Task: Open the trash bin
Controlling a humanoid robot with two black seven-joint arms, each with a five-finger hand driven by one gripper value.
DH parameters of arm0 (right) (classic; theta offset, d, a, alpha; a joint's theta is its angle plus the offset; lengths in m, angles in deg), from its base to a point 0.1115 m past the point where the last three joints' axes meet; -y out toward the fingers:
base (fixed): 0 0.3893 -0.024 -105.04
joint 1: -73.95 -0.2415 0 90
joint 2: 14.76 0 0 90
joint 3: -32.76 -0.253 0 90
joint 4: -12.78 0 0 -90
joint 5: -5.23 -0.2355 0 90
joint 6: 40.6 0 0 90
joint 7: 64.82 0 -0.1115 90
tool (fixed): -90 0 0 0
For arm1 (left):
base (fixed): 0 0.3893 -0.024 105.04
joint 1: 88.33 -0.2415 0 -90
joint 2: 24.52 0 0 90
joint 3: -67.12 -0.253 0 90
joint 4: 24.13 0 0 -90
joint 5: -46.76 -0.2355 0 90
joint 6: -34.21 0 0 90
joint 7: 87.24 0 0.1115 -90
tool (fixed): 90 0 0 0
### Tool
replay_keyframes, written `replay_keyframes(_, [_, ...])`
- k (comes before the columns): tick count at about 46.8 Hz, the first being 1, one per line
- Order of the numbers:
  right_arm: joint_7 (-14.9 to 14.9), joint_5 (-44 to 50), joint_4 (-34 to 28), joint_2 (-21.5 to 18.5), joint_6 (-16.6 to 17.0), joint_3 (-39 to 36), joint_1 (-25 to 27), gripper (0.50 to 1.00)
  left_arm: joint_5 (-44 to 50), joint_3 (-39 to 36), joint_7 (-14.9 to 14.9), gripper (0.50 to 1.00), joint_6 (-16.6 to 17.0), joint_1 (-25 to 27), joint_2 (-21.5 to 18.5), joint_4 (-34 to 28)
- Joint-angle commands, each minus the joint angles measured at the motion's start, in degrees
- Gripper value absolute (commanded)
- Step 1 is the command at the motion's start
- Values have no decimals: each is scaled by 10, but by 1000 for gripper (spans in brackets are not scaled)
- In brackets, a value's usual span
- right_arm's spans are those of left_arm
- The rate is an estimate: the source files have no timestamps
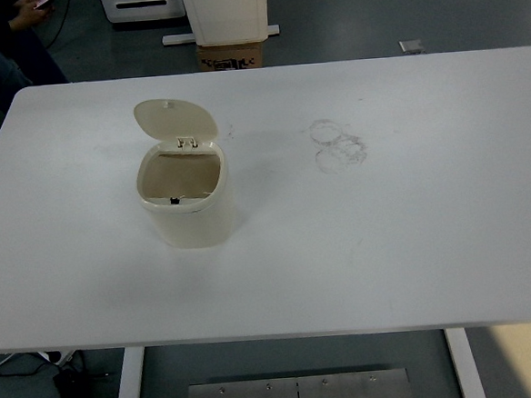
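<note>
White table [414,243], cream trash bin [192,213] standing left of centre, lid [175,120] up, faint ring marks [336,145] right of centre

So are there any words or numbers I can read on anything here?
Brown cardboard box behind the white table: dark print along its edge, too blurred to read.
Cream plastic trash bin with its lid flipped up: no words or numbers visible.
Grey ring marks on the table: stains, not writing.
</note>
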Motion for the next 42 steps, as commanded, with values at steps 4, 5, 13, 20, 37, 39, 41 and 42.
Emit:
replay_keyframes(4, [0,0,0,0,0,0,0,991,6,3,59,1000,50,-52,26,22])
replay_keyframes(5, [0,0,0,0,0,0,0,991,10,4,61,1000,57,-60,34,32])
replay_keyframes(13, [0,0,0,0,0,-1,0,991,102,29,64,1000,76,-112,89,91])
replay_keyframes(20, [0,0,0,0,0,-1,0,991,157,62,71,1000,76,-155,116,120])
replay_keyframes(37, [0,0,0,0,0,-1,0,991,158,186,101,1000,70,-290,208,240])
replay_keyframes(39, [0,1,1,0,0,-1,0,991,156,189,102,1000,65,-298,216,251])
replay_keyframes(41, [1,1,3,0,2,0,0,991,154,191,102,1000,57,-303,226,265])
replay_keyframes(42, [1,2,3,0,2,-1,0,991,154,192,102,1000,54,-305,232,275])
